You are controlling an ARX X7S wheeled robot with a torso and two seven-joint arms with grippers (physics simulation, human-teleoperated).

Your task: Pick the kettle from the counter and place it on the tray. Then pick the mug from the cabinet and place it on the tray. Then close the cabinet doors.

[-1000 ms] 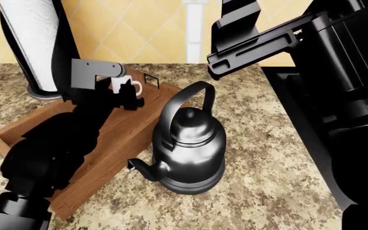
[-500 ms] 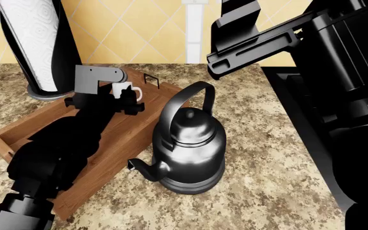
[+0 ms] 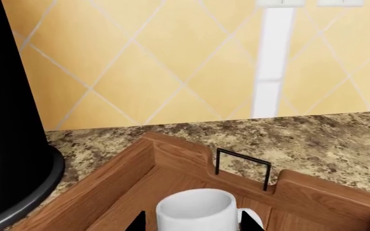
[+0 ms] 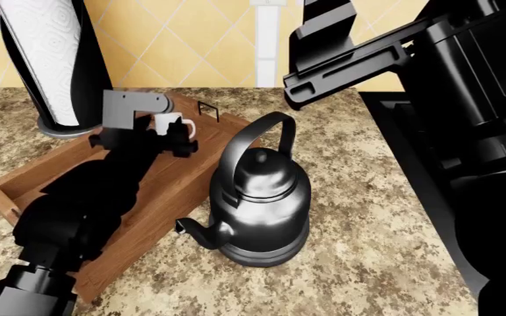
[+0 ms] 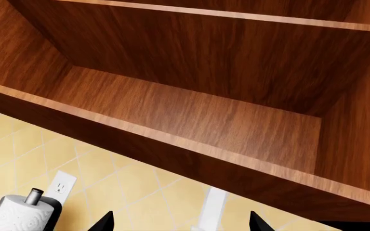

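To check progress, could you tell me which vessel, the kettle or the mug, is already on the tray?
The white mug, inside the wooden tray near its far end; the black kettle stands on the counter beside it.

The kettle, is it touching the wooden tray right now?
Apart. The head view shows the kettle standing on the counter, with a strip of speckled worktop plainly visible between its base and the tray.

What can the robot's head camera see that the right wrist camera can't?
Only the head view shows the kettle standing on the counter, the wooden tray, the white mug in it, and the left pincer at the mug. Only the right wrist view shows the open cabinet's bare wooden shelf, seen from below. Both show the paper towel roll and the yellow tiled wall.
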